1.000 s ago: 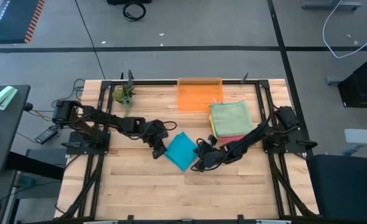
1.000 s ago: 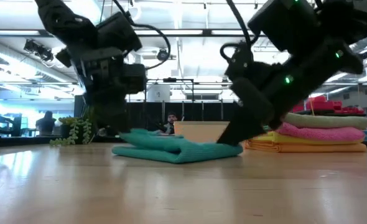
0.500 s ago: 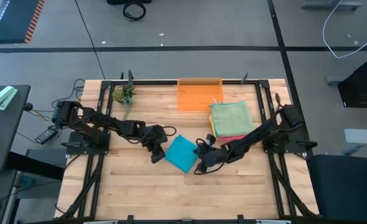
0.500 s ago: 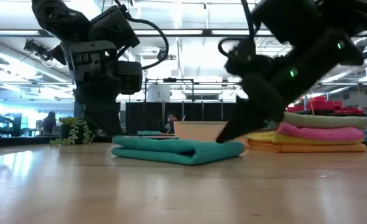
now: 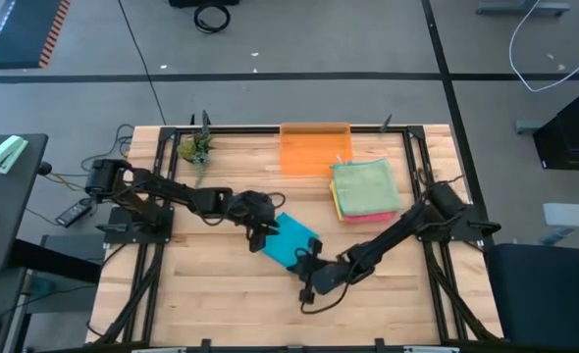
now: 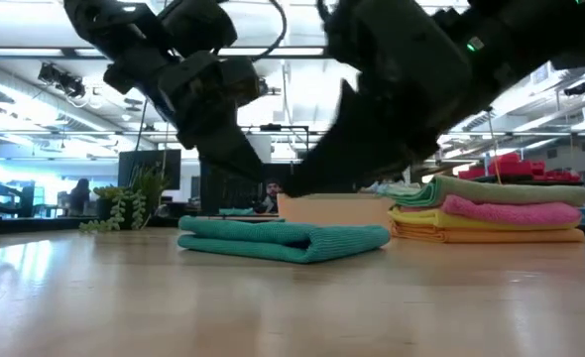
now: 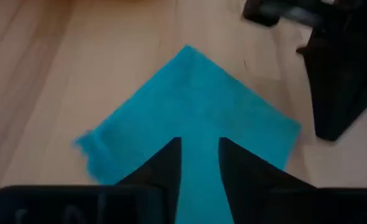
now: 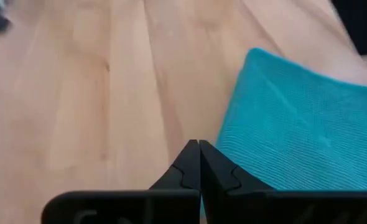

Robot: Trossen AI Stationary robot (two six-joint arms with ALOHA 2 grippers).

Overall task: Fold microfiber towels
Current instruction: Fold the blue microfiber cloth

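Note:
A teal microfiber towel (image 5: 291,238) lies folded flat on the wooden table (image 5: 221,304) near its middle. My left gripper (image 7: 199,146) hovers open just above the towel's left part, with the cloth showing through the gap between its fingers. My right gripper (image 8: 199,147) is shut and stands beside the towel's near edge (image 8: 233,134), over bare wood. In the low view both grippers (image 6: 245,177) (image 6: 297,188) hang clear above the towel (image 6: 285,239). A stack of folded towels (image 5: 366,188), green on top over pink and yellow, rests at the right.
A translucent orange bin (image 5: 315,149) stands at the table's far edge, next to the towel stack (image 6: 491,210). A small green plant (image 5: 195,149) sits at the far left corner. Bare wood lies along the near side of the table.
My left gripper has let go of the teal towel, risen and rolled, and now hangs over it. My right gripper, still shut, has drawn back toward the table's near edge. The towel's raised upper layer has settled, and it lies flat.

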